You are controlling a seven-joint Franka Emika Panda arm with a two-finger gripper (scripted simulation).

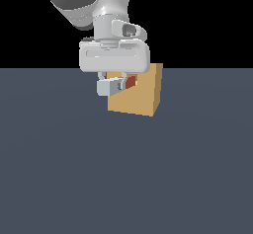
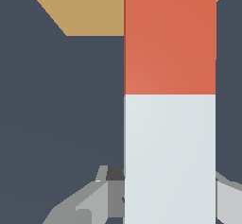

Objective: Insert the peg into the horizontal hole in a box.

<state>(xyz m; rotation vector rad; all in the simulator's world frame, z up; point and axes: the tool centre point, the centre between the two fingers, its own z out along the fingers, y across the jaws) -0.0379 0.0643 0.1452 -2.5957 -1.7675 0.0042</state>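
Note:
The tan box [image 1: 143, 95] stands on the dark grey floor [image 1: 123, 178] just behind my gripper [image 1: 117, 84]. My gripper is shut on the peg [image 1: 112, 87], held level by its white half, whose end faces the exterior camera. A bit of the orange-red half [image 1: 130, 82] shows against the box's face. In the wrist view the peg [image 2: 169, 100] runs from white to orange-red toward the box [image 2: 90, 10], between my fingers [image 2: 94, 199]. The hole is hidden behind the peg and gripper.
The dark grey floor [image 2: 56, 100] stretches around the box on all sides, with nothing else standing on it. The arm's wrist and hand [image 1: 114, 55] hang over the box's left part in the exterior view.

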